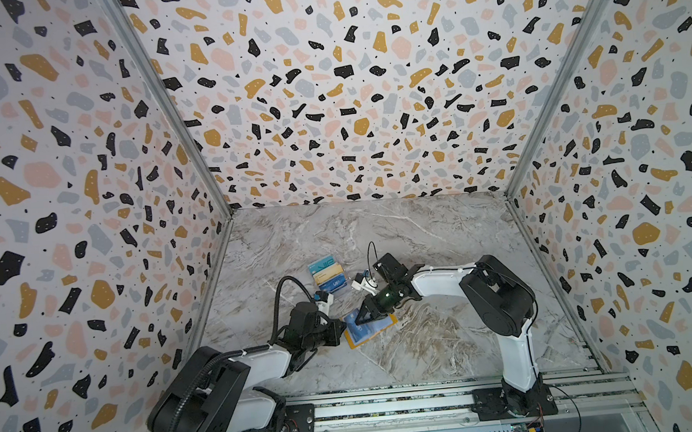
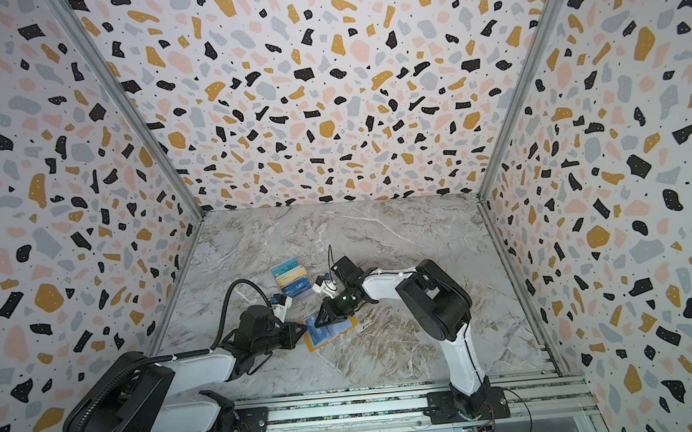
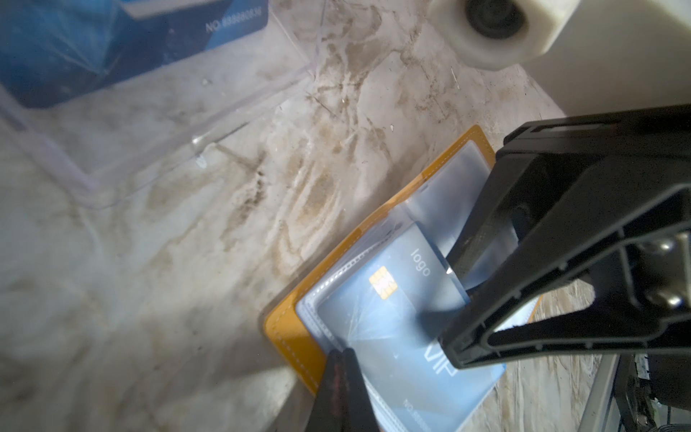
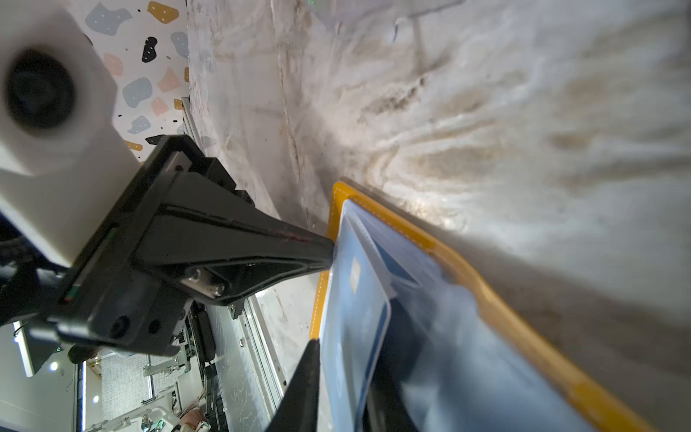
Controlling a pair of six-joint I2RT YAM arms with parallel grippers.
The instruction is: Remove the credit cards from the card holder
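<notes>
Two fingers of your right gripper (image 4: 352,334) are open around the pale blue plastic card with gold chip and "VIP" lettering (image 3: 377,329), one finger on each side, at its short end. The card sits part way out of its clear sleeve, with that end tilted up. The sleeve belongs to the mustard-yellow stitched card holder (image 3: 288,336), which lies open and flat.

Your left gripper (image 3: 342,355) has its fingers pressed together, tip down on the sleeve edge at the holder's left end. You can't tell whether it nips the plastic. Both grippers point at each other across the holder, close but apart.

Just beyond the holder is a clear plastic tray (image 3: 295,74). In it are three fanned cards in teal, beige-gold and dark blue (image 1: 328,277). The right wrist's white camera housing hangs near the tray's edge, so room is tight there.

Open surface runs right of the holder and back to the rear wall. The top is a grey-veined marble tabletop (image 1: 421,237). Terrazzo-patterned walls (image 1: 328,101) close three sides, and an aluminium rail (image 1: 391,405) carries both arm bases along the near edge.
</notes>
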